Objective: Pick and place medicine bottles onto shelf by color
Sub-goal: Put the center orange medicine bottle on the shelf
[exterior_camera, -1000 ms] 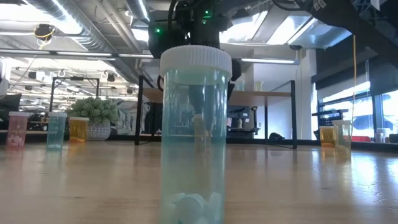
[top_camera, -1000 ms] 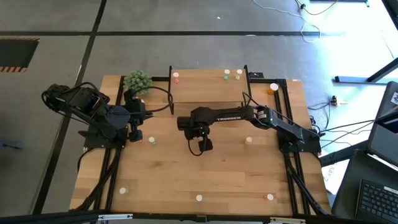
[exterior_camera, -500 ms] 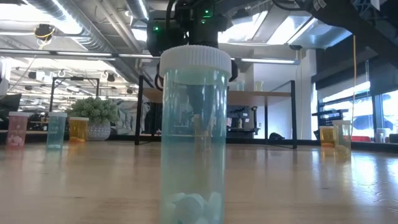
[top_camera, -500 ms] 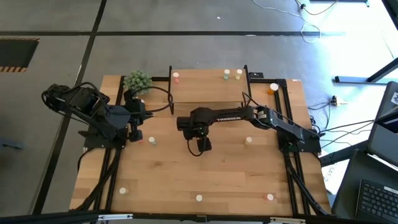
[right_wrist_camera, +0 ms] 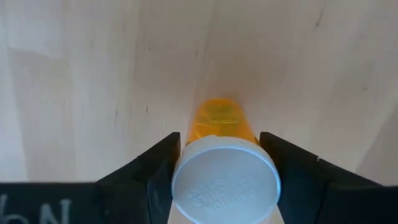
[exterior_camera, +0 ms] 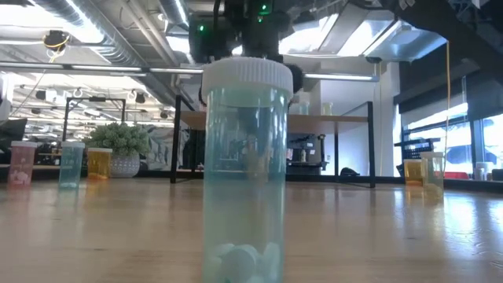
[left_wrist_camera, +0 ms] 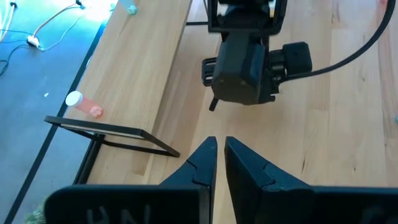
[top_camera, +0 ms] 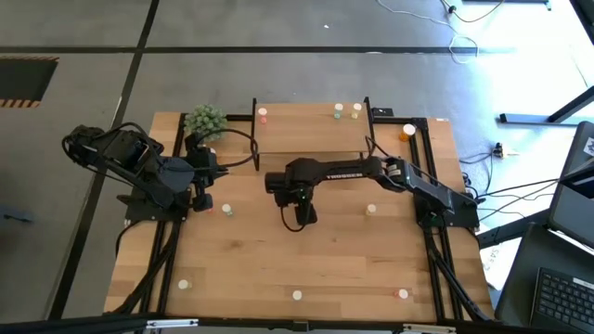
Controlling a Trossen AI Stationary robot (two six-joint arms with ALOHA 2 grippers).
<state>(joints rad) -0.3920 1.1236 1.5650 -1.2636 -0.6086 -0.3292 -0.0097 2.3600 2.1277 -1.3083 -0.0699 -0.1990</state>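
My right gripper (top_camera: 299,219) points down at the middle of the table and is shut on an orange medicine bottle (right_wrist_camera: 220,118) with a white cap (right_wrist_camera: 225,178). My left gripper (top_camera: 200,199) hangs shut and holds nothing above the table's left part, its fingers (left_wrist_camera: 203,160) aimed toward the right arm. The shelf (top_camera: 311,137) stands at the far edge. On it are a pink bottle (top_camera: 263,114) at the left end and two pale bottles (top_camera: 347,111) toward the right end. In the low view a tall blue-green bottle (exterior_camera: 245,165) hides the held bottle. My right gripper pinches the orange bottle between its two fingers (right_wrist_camera: 160,163), on opposite sides of the upper body (right_wrist_camera: 198,132) just under the cap. The cap hides the touching spots. The fingers come from above, pointing down, and the bottle stands upright. I cannot tell whether its base is on the table.
Loose bottles stand on the table: three near the left gripper (top_camera: 227,211), one right of centre (top_camera: 371,210), three along the near edge (top_camera: 297,295), and an orange one at the far right (top_camera: 408,131). A spiky green plant (top_camera: 205,121) stands left of the shelf.
My right gripper has shut on the orange bottle; its fingers stood wider a second ago.
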